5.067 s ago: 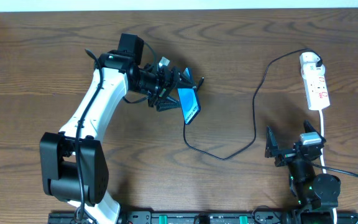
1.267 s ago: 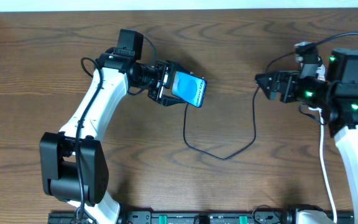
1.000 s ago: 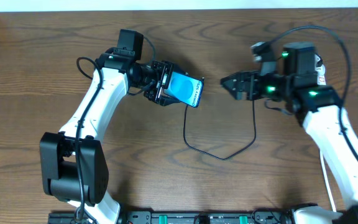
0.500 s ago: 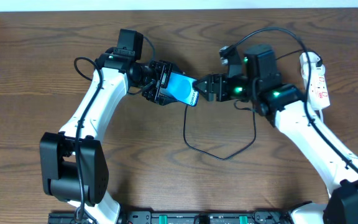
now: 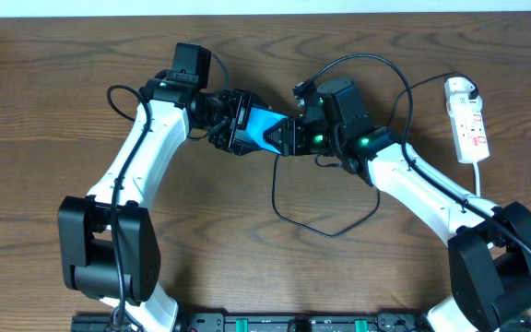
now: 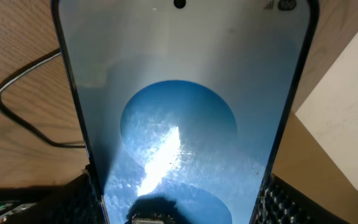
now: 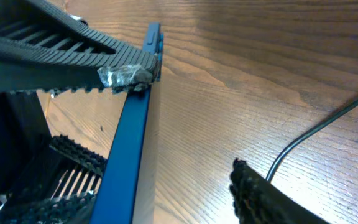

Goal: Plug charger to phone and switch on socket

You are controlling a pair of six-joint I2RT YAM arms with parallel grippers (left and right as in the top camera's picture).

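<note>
Two arms meet mid-table [image 5: 63,92], toward its far edge. The left gripper [image 5: 247,125] has its jaws clamped on the phone [image 5: 267,132], which is tilted with its screen up. The right gripper [image 5: 293,136] has its jaws apart at the phone's free end (the upper one touches its edge). The charger [image 5: 339,231] loops across the table's middle. The socket [image 5: 468,124] lies beside the right edge, near the far corner.

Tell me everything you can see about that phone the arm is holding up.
The phone is a slim slab with a light blue screen showing a darker blue circle and a small camera hole at its top edge. The left gripper clamps its long sides near the bottom, holding it tilted above the wooden table. One finger of the right gripper touches it near its top end.
</note>
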